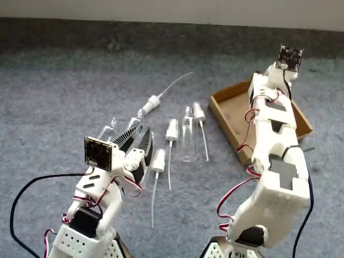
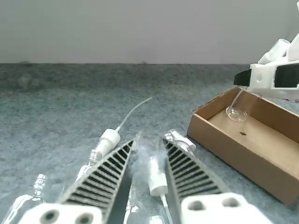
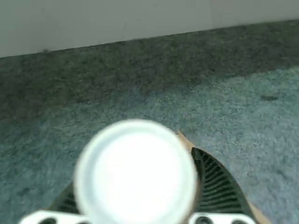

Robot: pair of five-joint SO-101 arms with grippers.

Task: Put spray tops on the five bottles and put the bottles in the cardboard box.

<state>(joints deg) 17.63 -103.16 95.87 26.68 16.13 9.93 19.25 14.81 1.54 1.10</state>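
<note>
My right gripper [image 3: 138,191] is pinching one capped bottle [image 2: 236,112] over the cardboard box [image 1: 228,110]; left gripper [image 2: 152,140] nearly shut; bottles [image 1: 187,137] beside it lying uncapped.

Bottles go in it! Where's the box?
In the high view, the box sits at the right, beneath the right arm, just beyond the loose spray tops.

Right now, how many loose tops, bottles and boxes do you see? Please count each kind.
Loose tops: 4
Lying bottles: 3 made out; they are clear, so another may be hidden
Held bottle: 1, in the right gripper, above the box
Box: 1
Total: 9
</note>
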